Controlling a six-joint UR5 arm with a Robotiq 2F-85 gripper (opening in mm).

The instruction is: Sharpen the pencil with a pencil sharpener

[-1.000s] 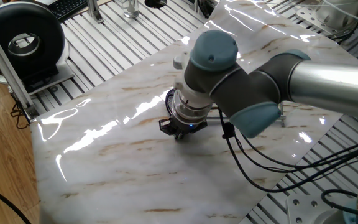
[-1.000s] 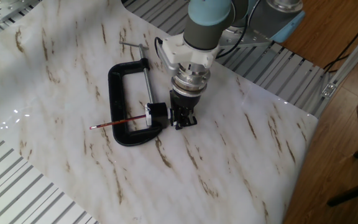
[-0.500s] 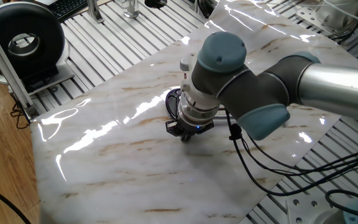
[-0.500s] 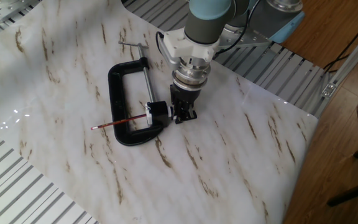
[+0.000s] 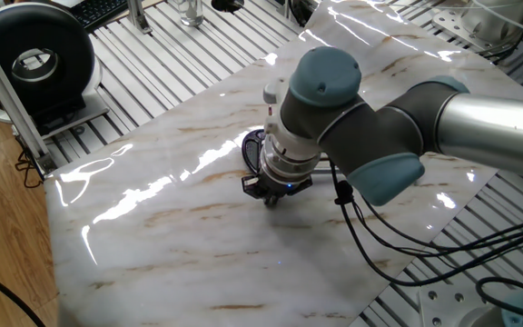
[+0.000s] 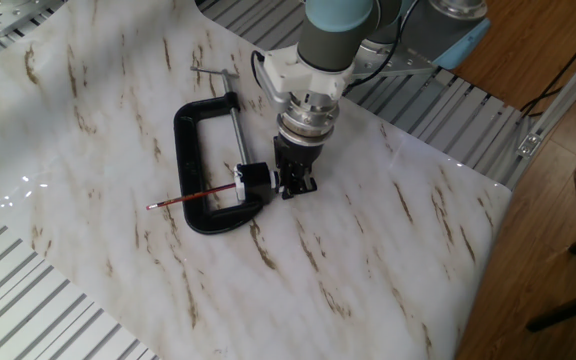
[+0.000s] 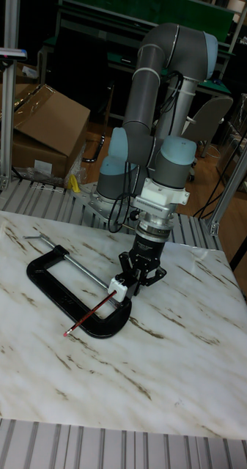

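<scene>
- The thin dark-red pencil [image 6: 190, 196] lies across the black clamp on the marble-patterned worktop [image 6: 388, 260], its free tip pointing toward 8 o'clock in the other fixed view; in the tall fixed view the pencil [image 7: 90, 311] also runs toward 8 o'clock.
- The pencil crosses the lower bar of the large black C-shaped clamp [image 6: 184, 150], which lies flat on the worktop; in the tall fixed view the clamp [image 7: 57, 289] sits at 9 o'clock from the hand.
- The clamp's long silver threaded rod [image 6: 238, 140] runs from 12 o'clock down toward the clamp's lower jaw, ending near the sharpener.
- The small black blocky pencil sharpener with a white tip [image 6: 251, 180] sits at the pencil's 2 o'clock end, resting by the clamp's lower jaw; the pencil's end meets its white part. In the tall fixed view the sharpener [image 7: 122, 288] shows mostly as a white block.
- The black two-finger hand [image 6: 295, 186] points straight down, just at 3 o'clock of the sharpener and low over the worktop. Its fingers look narrow, but whether they grip the sharpener I cannot tell.
- In one fixed view the hand [image 5: 274, 189] is under the grey wrist, and the pencil and sharpener are hidden behind it.
</scene>
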